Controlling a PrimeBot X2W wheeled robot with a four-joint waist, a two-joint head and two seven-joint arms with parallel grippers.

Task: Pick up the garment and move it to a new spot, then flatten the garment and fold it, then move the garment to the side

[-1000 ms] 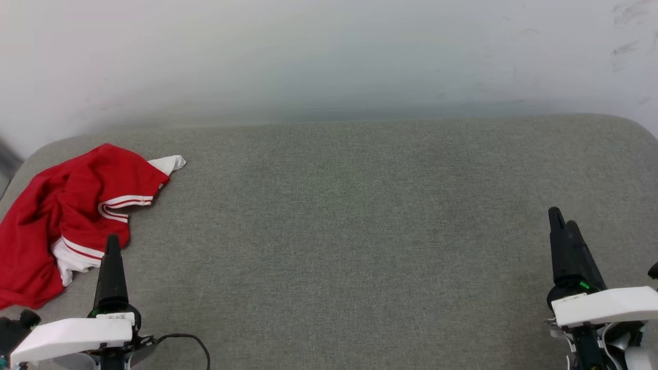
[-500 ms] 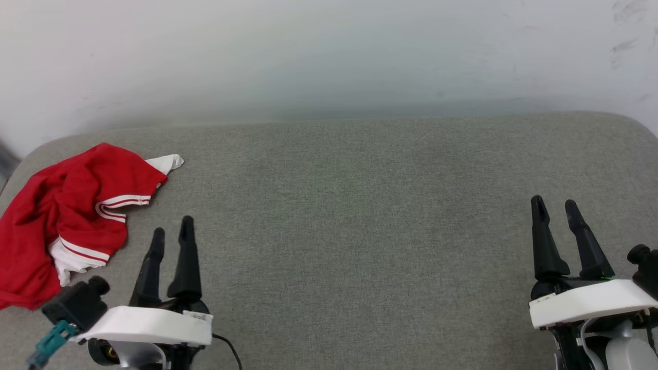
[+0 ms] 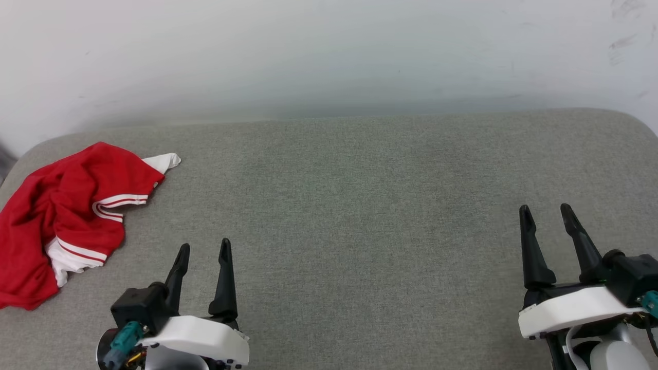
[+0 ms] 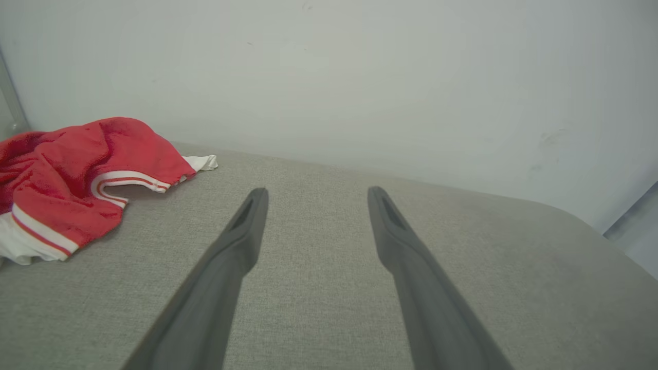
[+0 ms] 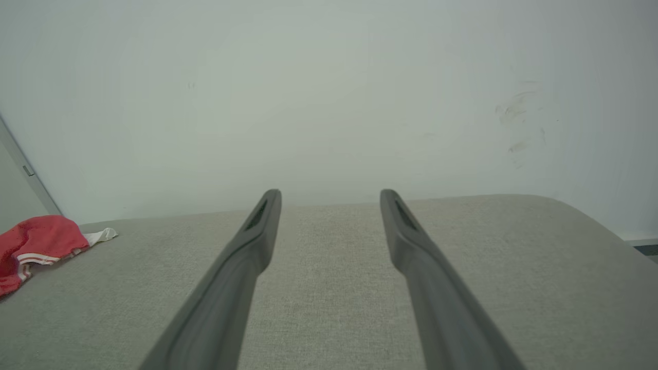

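The garment [image 3: 61, 216] lies crumpled at the far left of the grey cushioned surface [image 3: 349, 205], red with white sleeves and red-white striped trim; its lettering is hidden in the folds. It also lies at the left of the left wrist view [image 4: 67, 180] and small at the left edge of the right wrist view [image 5: 36, 241]. My left gripper [image 3: 204, 247] stands open at the lower left, to the right of the garment and apart from it, nothing between its fingers [image 4: 247, 226]. My right gripper [image 3: 546, 213] stands open at the lower right, far from the garment.
A pale wall [image 3: 329, 56] rises directly behind the surface, with dark scuff marks [image 3: 624, 43] at its upper right. The surface has rounded back corners. A vertical metal strip [image 5: 25, 169] runs along the wall at the far left.
My left gripper has swung right, away from the garment, and turned so both fingers show spread. My right gripper has also turned to show both fingers and shifted slightly left. The garment lies unchanged.
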